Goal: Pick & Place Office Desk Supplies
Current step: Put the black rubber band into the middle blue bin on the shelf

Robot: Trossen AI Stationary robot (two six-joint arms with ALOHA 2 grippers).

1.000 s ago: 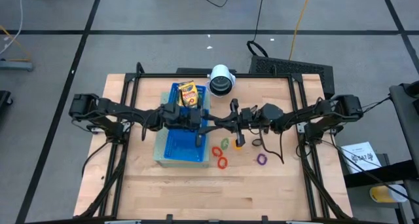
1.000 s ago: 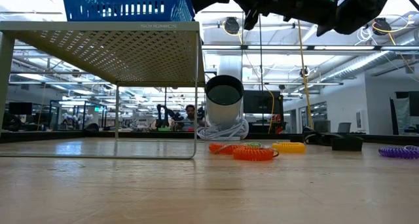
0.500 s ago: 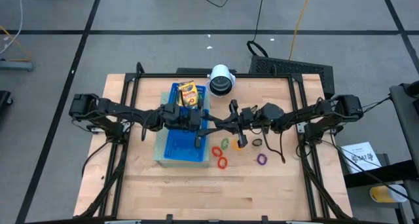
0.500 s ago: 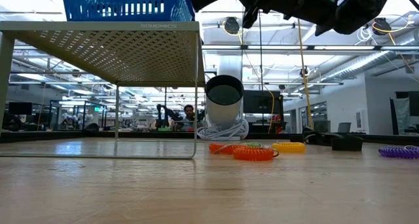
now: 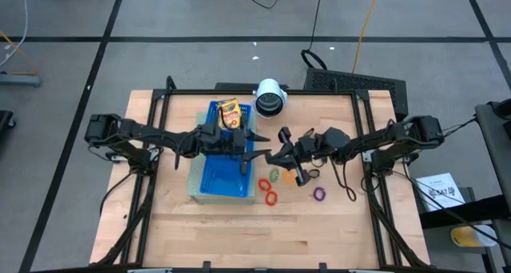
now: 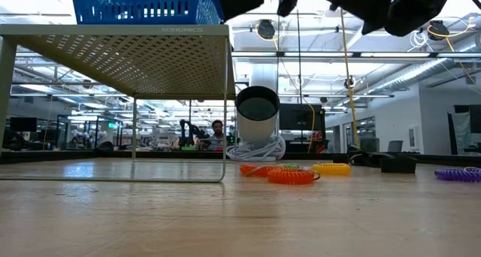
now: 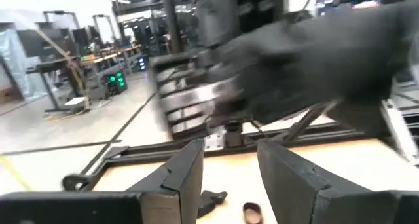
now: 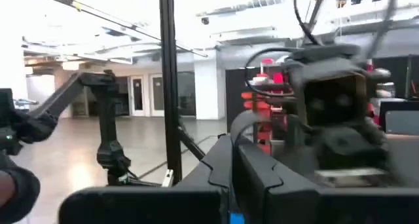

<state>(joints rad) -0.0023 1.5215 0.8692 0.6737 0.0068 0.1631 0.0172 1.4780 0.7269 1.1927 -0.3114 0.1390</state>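
Observation:
Over the blue tray point(image 5: 217, 176), on its perforated metal stand point(image 6: 128, 54), my left gripper point(image 5: 257, 144) points level toward the table's right; its fingers point(image 7: 186, 175) stand open with nothing between them. My right gripper point(image 5: 276, 156) faces it a short way off, shut point(image 8: 232, 164) and tipped upward, holding nothing that shows. A yellow crayon box point(image 5: 230, 114) lies in the tray's far compartment. Red rings point(image 5: 268, 191), a green ring point(image 5: 274, 176), an orange ring point(image 5: 289, 177), a purple ring point(image 5: 319, 195) and a black clip point(image 5: 313, 175) lie flat on the table below my right gripper.
A white cylinder with a dark centre point(image 5: 270, 98) stands at the table's far edge, just right of the tray. Bare wood lies toward the near edge point(image 5: 255, 233). A person sits far off in the room point(image 6: 218, 131).
The two grippers, which met tip to tip over the tray's right edge, have parted. My left gripper's fingers have spread open. My right gripper has moved slightly toward the table's near edge and tipped its fingers upward with a small roll.

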